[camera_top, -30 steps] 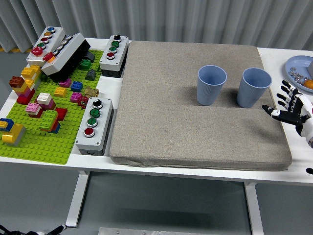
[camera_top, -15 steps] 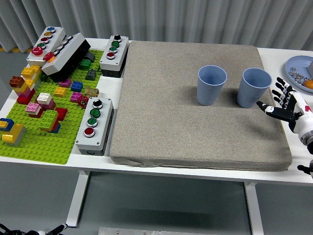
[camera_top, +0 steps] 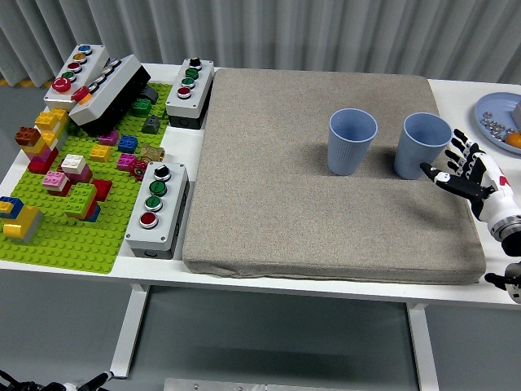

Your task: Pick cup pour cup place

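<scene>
Here I begin with the big grey mat, which covers the middle and right of the white table. At the left of the frame lies the green brick plate with coloured bricks, and some button boxes stand around it. On the mat, in the upper right part, two blue cups stand upright and a little apart: the left cup and the right cup. At the right edge of the frame my right hand hovers just beside the right cup, with fingers spread and holding nothing; I cannot tell if a fingertip touches the cup. I judge that the picking step is in hand and no cup is grasped yet. The next move calls for closing the fingers around the right cup without tipping it.
</scene>
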